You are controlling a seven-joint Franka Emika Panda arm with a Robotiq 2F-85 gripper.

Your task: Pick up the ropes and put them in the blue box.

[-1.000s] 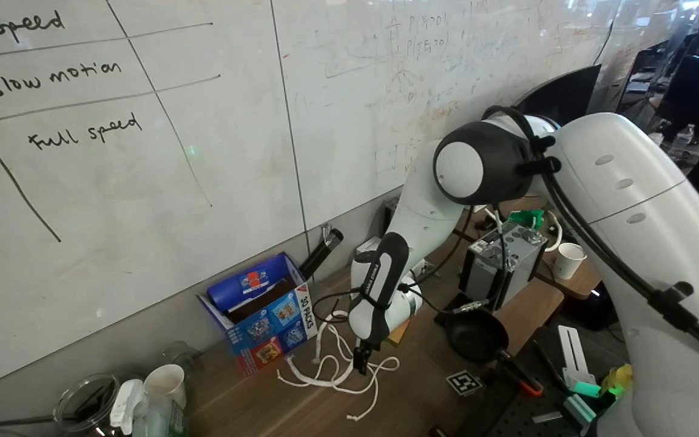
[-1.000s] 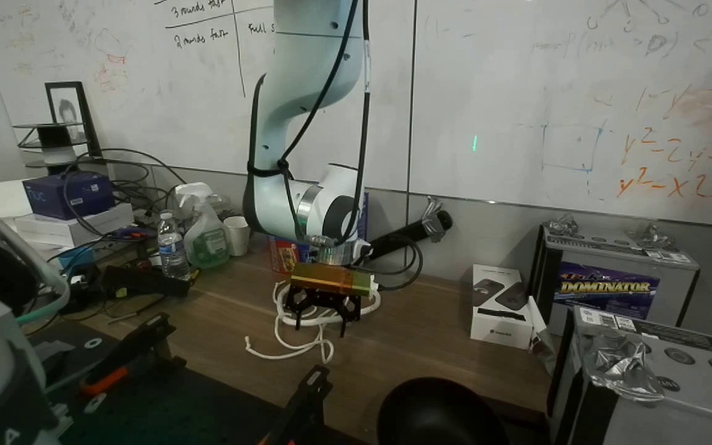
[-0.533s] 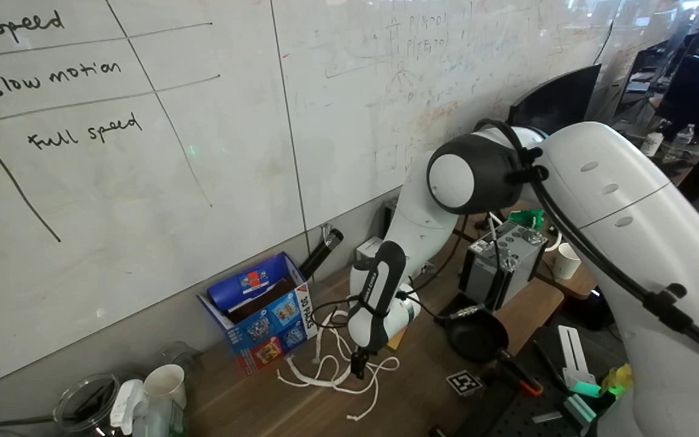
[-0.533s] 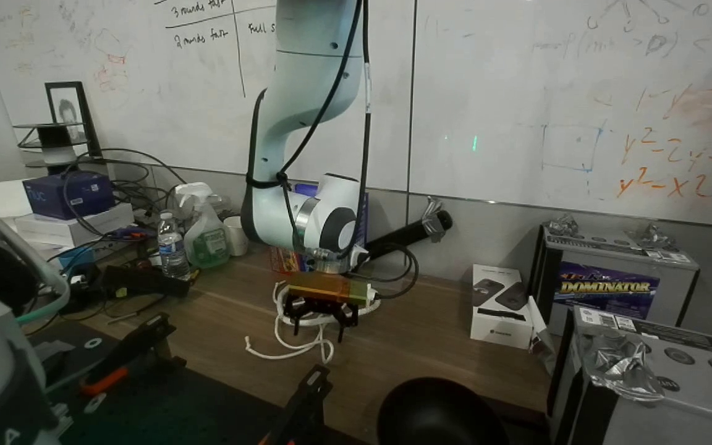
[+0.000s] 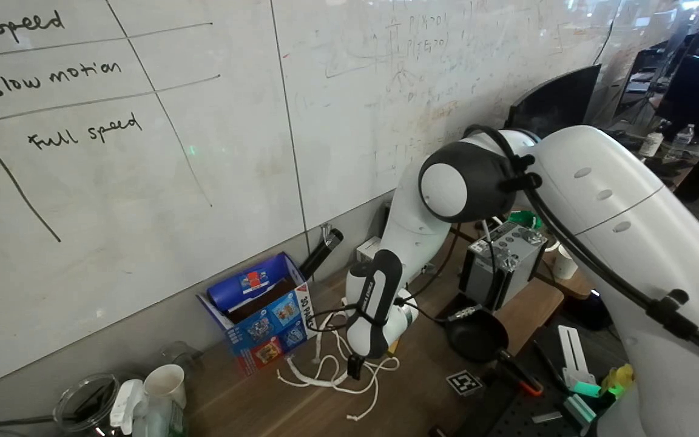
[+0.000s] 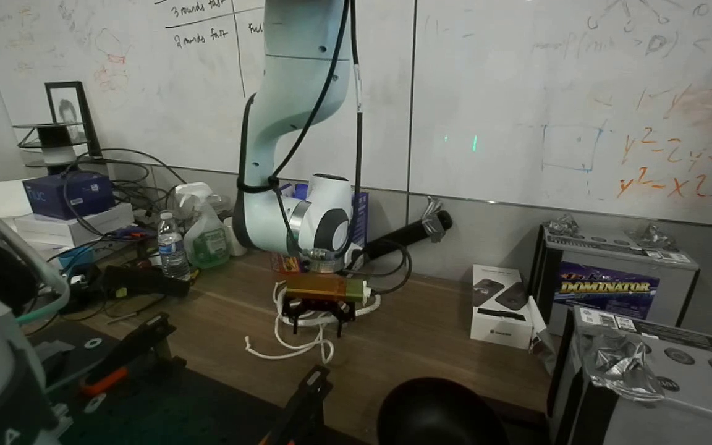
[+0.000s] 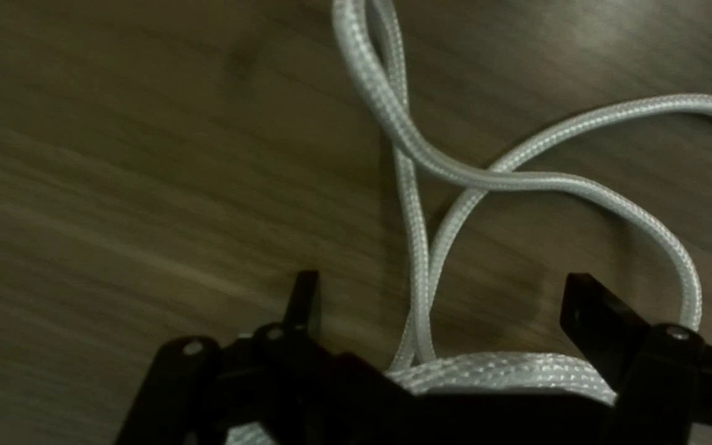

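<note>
The white ropes (image 5: 375, 396) lie in loose loops on the wooden table in front of the blue box (image 5: 260, 328). They also show in an exterior view (image 6: 277, 356) and in the wrist view (image 7: 416, 247). The box stands open at the top against the wall, with a blue roll inside; it is mostly hidden behind the arm in an exterior view (image 6: 361, 219). My gripper (image 6: 317, 334) points down over the ropes. In the wrist view my gripper (image 7: 442, 280) is open, with thin strands between its fingertips and a thick strand near its base. Contact with the ropes cannot be told.
A paper cup (image 5: 165, 385) and a spray bottle (image 6: 206, 238) stand beyond the box. A black pan (image 5: 477, 334), grey batteries (image 6: 615, 266) and a white carton (image 6: 501, 309) are on the other side. A black tube (image 6: 402, 238) leans by the box.
The arm has lowered and shifted slightly toward the blue box's side, bringing the gripper a little lower over the ropes. The fingers stay apart. The ropes and the box have not moved.
</note>
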